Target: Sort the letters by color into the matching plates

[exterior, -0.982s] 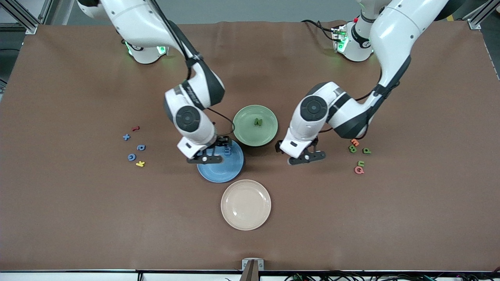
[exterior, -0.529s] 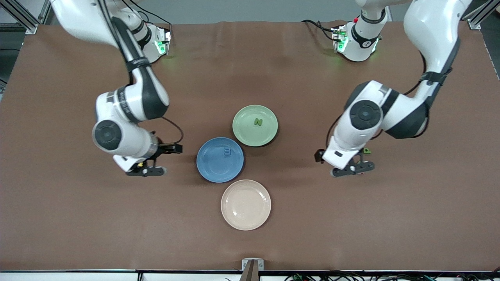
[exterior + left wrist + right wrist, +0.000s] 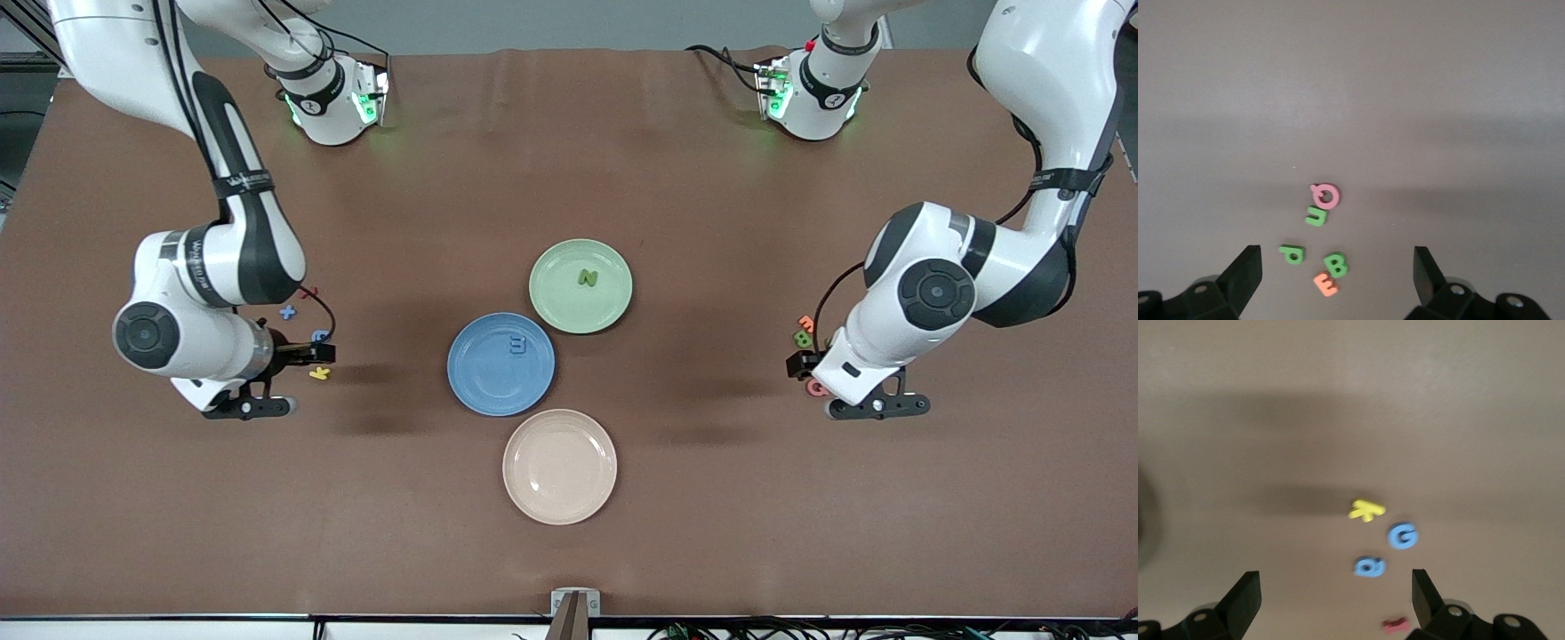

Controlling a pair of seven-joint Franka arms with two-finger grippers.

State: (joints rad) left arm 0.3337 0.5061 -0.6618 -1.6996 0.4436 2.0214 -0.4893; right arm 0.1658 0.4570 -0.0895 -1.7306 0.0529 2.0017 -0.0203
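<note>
- Our right gripper [image 3: 238,407] hangs over the letter pile at the right arm's end of the table, fingers spread wide and holding nothing, which reads as lining up for a fresh pick.
- Under it lie a blue G [image 3: 1403,536], another blue letter [image 3: 1369,567], a yellow letter [image 3: 1365,510] and a small red letter [image 3: 1395,625]. A blue cross-shaped letter [image 3: 287,312] sits farther from the front camera.
- At the table's middle, the blue plate [image 3: 480,382] already holds a blue letter [image 3: 518,343], so the matching has begun.
- Just beside it, the pale green plate [image 3: 556,302] carries a green N [image 3: 588,277]; the cream plate [image 3: 559,466], nearest the front camera, is not a target.
- Our left gripper [image 3: 878,406] hovers over the pile at the left arm's end, likewise released and empty.
- There we see a green u [image 3: 1316,217], a green p [image 3: 1292,254] and a green B [image 3: 1336,264], mixed with a pink Q [image 3: 1325,195] and an orange letter [image 3: 1326,285] that touches the B, so that pick may need care.
</note>
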